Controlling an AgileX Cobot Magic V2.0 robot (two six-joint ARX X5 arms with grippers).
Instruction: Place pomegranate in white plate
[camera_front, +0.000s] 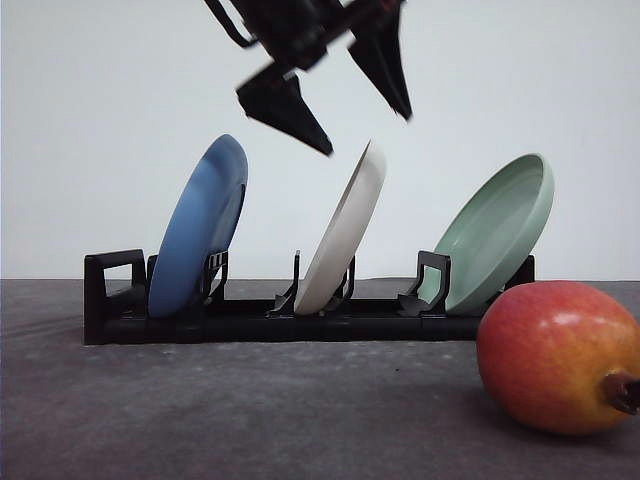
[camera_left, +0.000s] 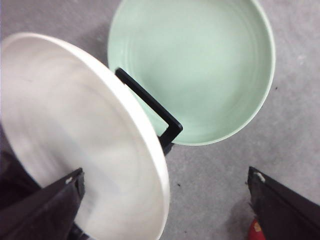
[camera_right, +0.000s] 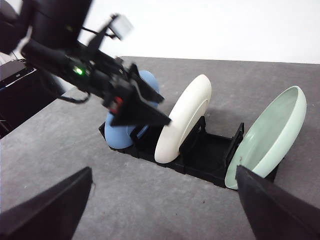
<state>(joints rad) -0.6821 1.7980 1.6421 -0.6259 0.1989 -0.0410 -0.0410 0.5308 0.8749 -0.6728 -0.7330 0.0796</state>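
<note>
The pomegranate (camera_front: 560, 355), red fading to orange with a dark stub, lies on the grey table at the near right, in front of the rack. The white plate (camera_front: 345, 235) stands on edge in the rack's middle slot, leaning right; I see it too in the left wrist view (camera_left: 75, 135) and the right wrist view (camera_right: 182, 117). My left gripper (camera_front: 365, 132) hangs open just above the white plate's top rim, one finger on each side, holding nothing. My right gripper (camera_right: 162, 207) is open and empty, well back from the rack.
A black dish rack (camera_front: 250, 322) runs across the table. A blue plate (camera_front: 200, 230) leans in its left slot and a pale green plate (camera_front: 495, 235) in its right slot. A white wall stands behind.
</note>
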